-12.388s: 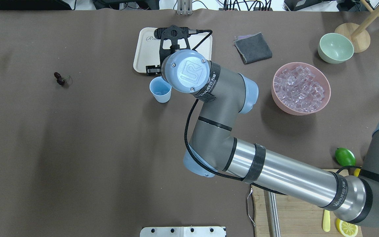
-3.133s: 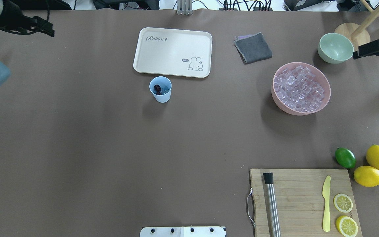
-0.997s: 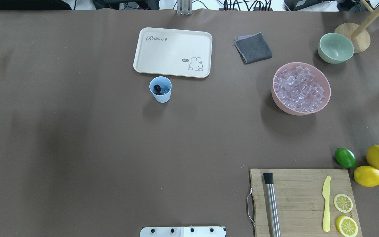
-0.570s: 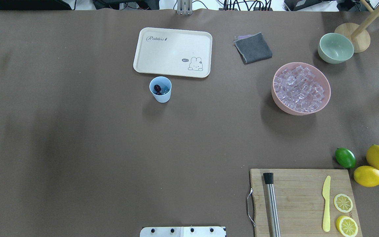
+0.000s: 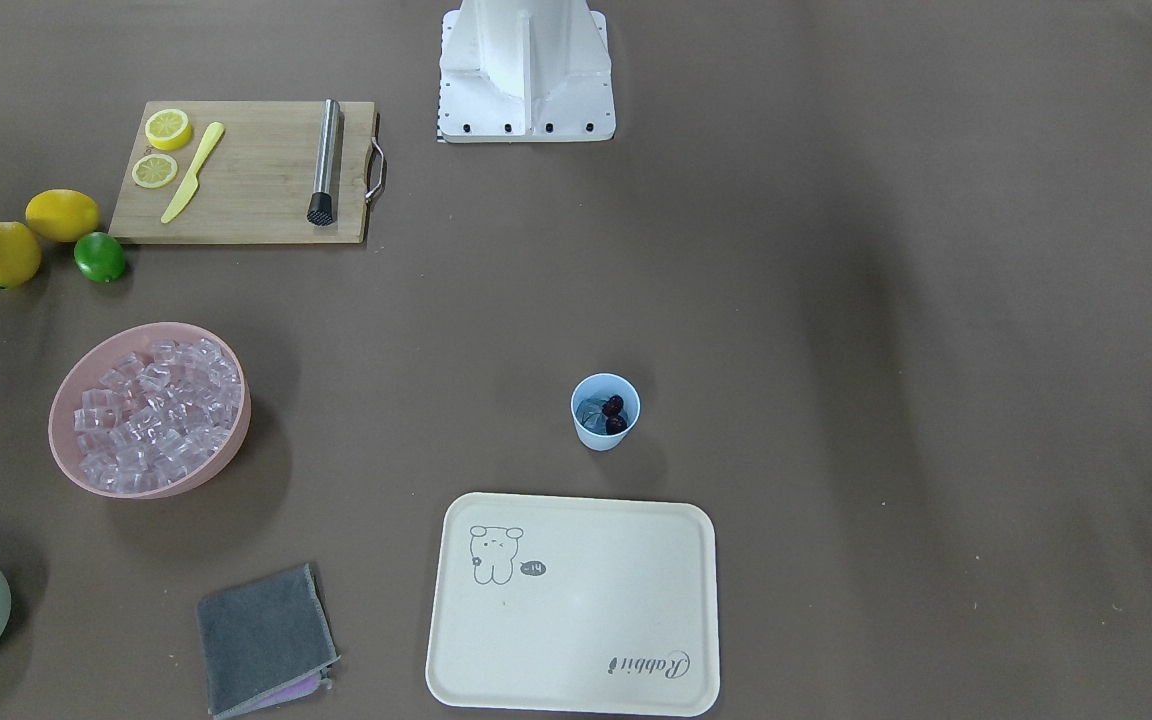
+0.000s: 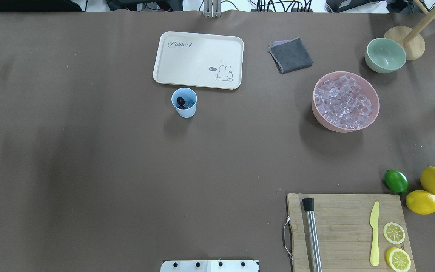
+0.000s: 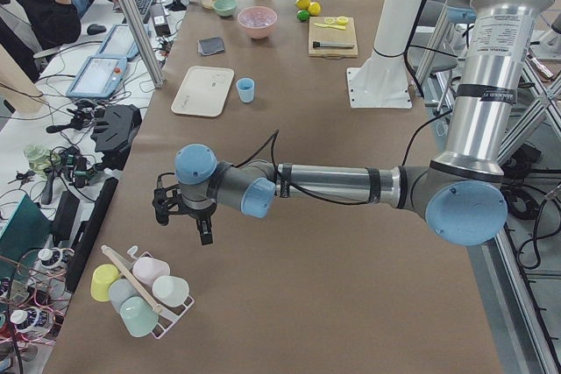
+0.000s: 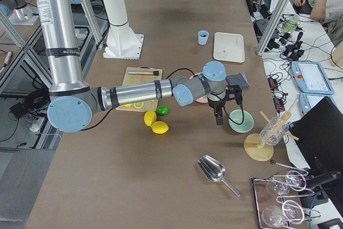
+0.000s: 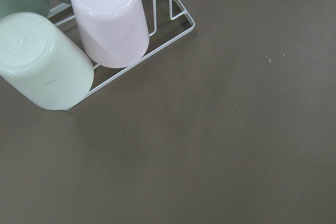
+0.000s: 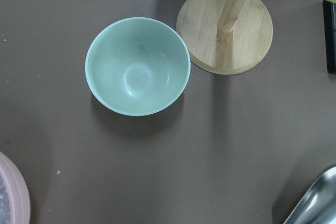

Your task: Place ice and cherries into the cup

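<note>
The light-blue cup [image 6: 184,102] stands upright just in front of the cream tray [image 6: 198,60]. The dark cherries [image 6: 181,102] lie inside it, beside a glassy piece of ice [image 5: 591,409]. More ice [image 6: 344,102] fills the pink bowl [image 6: 372,121] on the right. My left gripper [image 7: 200,232] hangs far off at the table's left end by a cup rack [image 7: 140,291]. My right gripper [image 8: 218,117] hovers over the pale green bowl [image 8: 240,120]. I cannot tell whether either gripper is open or shut. Neither wrist view shows fingers.
A grey cloth [image 6: 290,55] lies right of the tray. A cutting board [image 6: 347,230] with a muddler, yellow knife and lemon slices sits front right, with a lime [image 6: 396,181] and two lemons beside it. A wooden stand [image 10: 226,30] and metal scoop [image 8: 214,171] are near the green bowl.
The cherries, earlier on the table at the left, now lie in the cup. Both arms have pulled away to the table's ends. Over the last second almost nothing moved.
</note>
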### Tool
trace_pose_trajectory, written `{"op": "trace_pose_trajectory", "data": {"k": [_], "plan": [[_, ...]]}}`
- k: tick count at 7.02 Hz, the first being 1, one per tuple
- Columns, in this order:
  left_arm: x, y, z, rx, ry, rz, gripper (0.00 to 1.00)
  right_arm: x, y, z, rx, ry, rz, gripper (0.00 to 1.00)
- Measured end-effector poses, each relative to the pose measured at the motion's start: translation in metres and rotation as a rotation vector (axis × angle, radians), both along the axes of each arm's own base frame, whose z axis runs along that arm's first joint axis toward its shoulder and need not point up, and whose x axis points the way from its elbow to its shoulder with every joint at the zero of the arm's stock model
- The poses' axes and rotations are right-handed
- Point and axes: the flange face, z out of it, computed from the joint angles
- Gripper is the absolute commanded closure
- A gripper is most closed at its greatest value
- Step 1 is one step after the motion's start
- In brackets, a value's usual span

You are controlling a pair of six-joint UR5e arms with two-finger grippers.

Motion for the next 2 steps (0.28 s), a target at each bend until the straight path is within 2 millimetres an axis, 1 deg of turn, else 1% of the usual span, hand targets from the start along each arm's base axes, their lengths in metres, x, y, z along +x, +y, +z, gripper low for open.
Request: {"op": "trace_pose_trajectory", "data": {"k": [2], "plan": [[-0.0027, -0.0017, 0.0086, 0.032, -0.014, 0.041, 0.02, 0.0001, 0.0006, -0.0073, 0.014, -0.003, 0.0, 0.0]]}}
